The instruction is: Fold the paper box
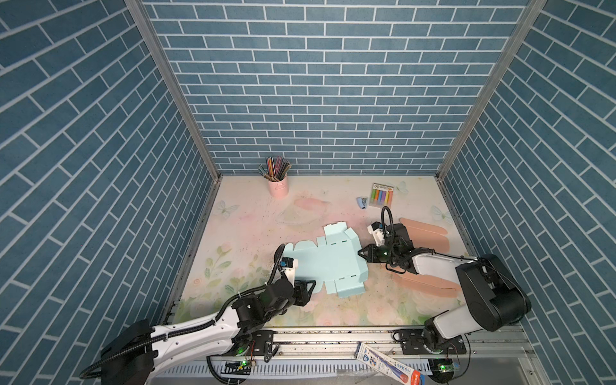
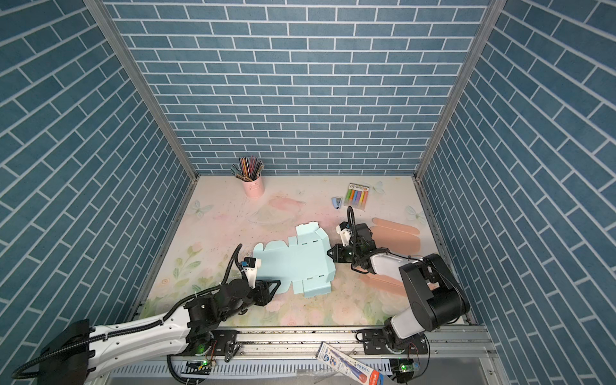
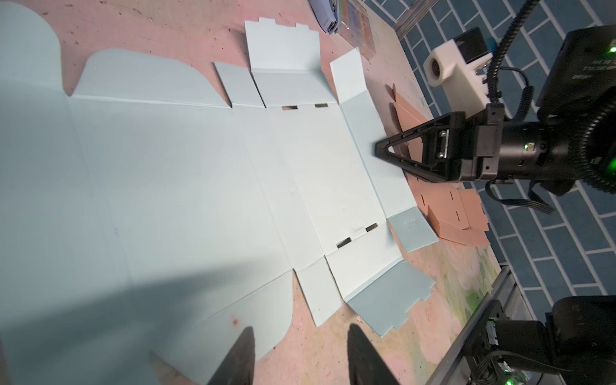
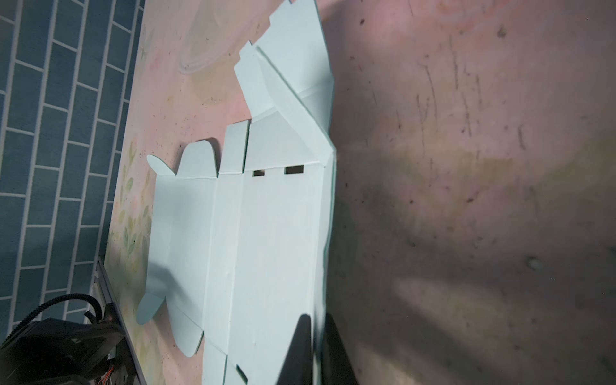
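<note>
Paper box (image 1: 328, 263) is nowhere near a box yet. It's a pale blue die-cut blank lying mostly flat around the middle of the bench (image 1: 253, 213), a bit toward the front edge. The right gripper (image 1: 360, 252) is closed on the narrow side panel (image 3: 383, 186) along the blank's right edge. In the right wrist view you can see the card edge sandwiched between its fingers (image 4: 301, 346). The left gripper (image 1: 311, 291) sits at the blank's front-left corner, jaws standing apart with nothing between them.

What worries me is that nothing is pinning the sheet down. If the right arm swings that panel up, I'd guess the whole blank slides or pivots instead of bending on the score line, and the bench top looks smooth enough to let it. A pinch on thin card could also crease it off the line. The end flap (image 1: 335, 230) on the back side already stands tilted up, so it could catch. And a peach cardboard blank (image 1: 426, 233) lies right under the right arm, easy to drag along.

Bench top is a pastel floral print with butterflies, speckled with dark scuffs. There's a pink cup of pencils (image 1: 278, 188) toward the back-left corner, plus a marker pack (image 1: 382, 196) and a small stapler (image 1: 362, 202) toward the back-right. Blue brick-pattern walls (image 1: 316, 100) on three sides, with aluminium posts (image 1: 175, 90) in the corners.
</note>
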`<state>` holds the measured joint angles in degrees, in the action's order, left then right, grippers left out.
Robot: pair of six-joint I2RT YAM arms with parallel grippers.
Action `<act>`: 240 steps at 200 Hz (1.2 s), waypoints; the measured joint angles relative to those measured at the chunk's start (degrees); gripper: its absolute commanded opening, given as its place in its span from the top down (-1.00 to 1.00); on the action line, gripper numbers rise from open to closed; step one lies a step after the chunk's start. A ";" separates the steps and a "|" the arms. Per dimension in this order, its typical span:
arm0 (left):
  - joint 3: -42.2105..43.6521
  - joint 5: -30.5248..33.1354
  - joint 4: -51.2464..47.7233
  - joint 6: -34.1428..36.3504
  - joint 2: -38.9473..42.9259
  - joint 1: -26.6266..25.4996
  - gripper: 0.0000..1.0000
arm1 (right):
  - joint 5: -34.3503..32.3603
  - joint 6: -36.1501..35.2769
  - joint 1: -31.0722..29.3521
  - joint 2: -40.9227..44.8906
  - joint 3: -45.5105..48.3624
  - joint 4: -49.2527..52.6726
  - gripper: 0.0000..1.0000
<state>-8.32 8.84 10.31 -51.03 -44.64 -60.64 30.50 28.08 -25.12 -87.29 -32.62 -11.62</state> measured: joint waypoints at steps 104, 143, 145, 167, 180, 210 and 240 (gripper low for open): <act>0.00 0.04 -0.11 0.74 -1.68 0.04 0.08 | 1.62 3.19 1.09 -1.90 2.36 -7.45 0.66; 0.00 0.07 -0.09 1.09 -1.62 0.04 0.08 | 2.38 4.98 1.09 -2.62 3.26 -9.86 0.80; 0.00 0.07 -0.09 1.11 -1.60 0.07 0.08 | 2.36 4.96 1.11 -2.60 3.23 -9.90 0.81; 0.00 0.13 -0.13 1.46 -1.49 0.22 0.10 | 2.14 5.07 1.14 -2.38 3.23 -9.73 0.86; 0.00 0.11 -0.13 1.70 -1.38 0.59 0.14 | 1.66 4.59 1.14 -1.77 3.13 -8.66 0.88; -0.07 -0.15 -0.17 2.71 -1.36 1.77 0.43 | -1.16 1.44 -0.11 1.07 0.39 -1.60 0.90; -1.31 -1.07 -1.01 3.89 -1.22 3.43 0.95 | -7.54 -3.85 -5.46 4.98 -5.70 7.69 0.91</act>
<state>-9.63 7.77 9.30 -47.13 -45.87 -57.21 22.96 24.23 -30.59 -82.30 -38.33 -3.92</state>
